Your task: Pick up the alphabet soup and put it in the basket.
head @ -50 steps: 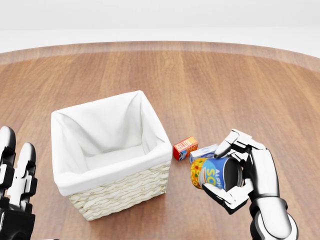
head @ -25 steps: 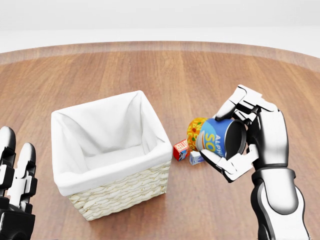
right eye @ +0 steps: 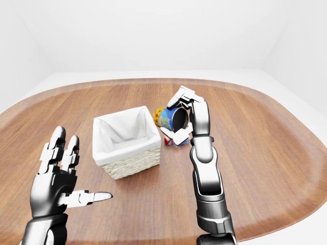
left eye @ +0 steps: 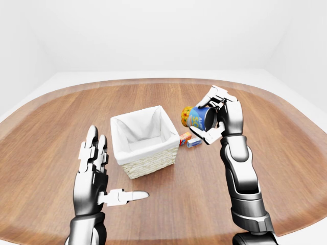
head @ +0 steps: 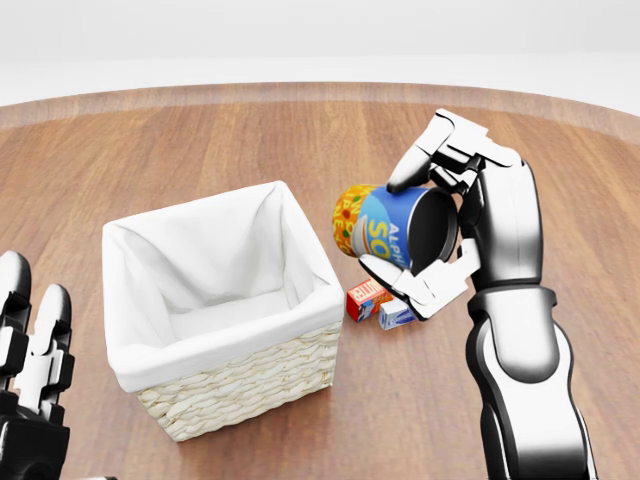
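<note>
- The right robot hand point(head: 425, 235) was closed around the alphabet soup point(head: 393, 233), with its fingers point(head: 440, 150) over the top of the can and its thumb under it.
- The can lay on its side in the hand, with its dark open-looking end turned toward the palm and its yellow end pointing at the basket point(head: 240, 385).
- One second ago the can was low, near the surface point(head: 200, 140). Half a second ago it was higher. At this moment it was higher still and had moved to the left in the head view.
- That change meant the pick-up part looked done. The can was in the air, well clear of the wood, just beside the basket's right rim but not yet over the white cloth inside.
- The small red box point(head: 367, 298) and the small blue-and-white box point(head: 397, 314) stayed on the surface below the can, right next to the basket.
- The left robot hand point(left eye: 97, 176) was spread flat and held nothing. It had not moved, and it sat apart from the basket.
- I think the next job was to carry the can further left until it hung over the basket, then let go. If the hand opened too soon, the can might hit the rim or roll away.
</note>
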Robot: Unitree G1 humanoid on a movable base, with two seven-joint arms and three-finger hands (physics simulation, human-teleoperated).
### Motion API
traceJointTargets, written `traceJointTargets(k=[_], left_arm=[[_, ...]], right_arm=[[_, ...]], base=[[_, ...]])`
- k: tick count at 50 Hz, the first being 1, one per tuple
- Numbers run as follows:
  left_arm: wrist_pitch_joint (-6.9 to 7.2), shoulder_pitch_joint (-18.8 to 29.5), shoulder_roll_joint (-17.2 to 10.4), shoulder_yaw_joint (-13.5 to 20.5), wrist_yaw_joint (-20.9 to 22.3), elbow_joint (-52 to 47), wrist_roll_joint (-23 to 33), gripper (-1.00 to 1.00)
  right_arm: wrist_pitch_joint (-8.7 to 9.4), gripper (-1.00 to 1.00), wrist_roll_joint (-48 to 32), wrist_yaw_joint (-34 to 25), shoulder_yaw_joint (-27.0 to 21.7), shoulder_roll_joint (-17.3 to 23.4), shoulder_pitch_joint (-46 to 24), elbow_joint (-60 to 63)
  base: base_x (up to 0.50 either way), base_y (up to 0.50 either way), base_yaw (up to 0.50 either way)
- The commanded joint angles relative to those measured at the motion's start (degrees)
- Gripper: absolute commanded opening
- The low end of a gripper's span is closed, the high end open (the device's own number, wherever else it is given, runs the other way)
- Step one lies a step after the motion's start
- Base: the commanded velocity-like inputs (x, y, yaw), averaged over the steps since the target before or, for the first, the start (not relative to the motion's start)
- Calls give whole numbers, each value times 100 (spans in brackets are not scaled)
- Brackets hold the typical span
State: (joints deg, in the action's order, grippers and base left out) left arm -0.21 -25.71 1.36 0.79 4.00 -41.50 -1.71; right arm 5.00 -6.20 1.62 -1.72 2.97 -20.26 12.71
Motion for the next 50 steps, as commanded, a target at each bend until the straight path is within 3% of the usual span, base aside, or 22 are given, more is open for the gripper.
traceJointTargets(k=[1, 13, 50], left_arm=[[15, 26, 9, -2, 21, 27, 11, 100], [93, 169, 21, 126, 61, 124, -59, 100], [38, 6, 37, 79, 106, -6, -64, 100]], right_arm=[[0, -100, -315, 116, 205, -169, -323, -41], [0, -100, -714, 130, 486, -399, -517, -185], [0, -100, -1543, 499, 1023, -1209, -1163, -1543]], base=[[0, 0, 0], [0, 0, 0], [0, 0, 0]])
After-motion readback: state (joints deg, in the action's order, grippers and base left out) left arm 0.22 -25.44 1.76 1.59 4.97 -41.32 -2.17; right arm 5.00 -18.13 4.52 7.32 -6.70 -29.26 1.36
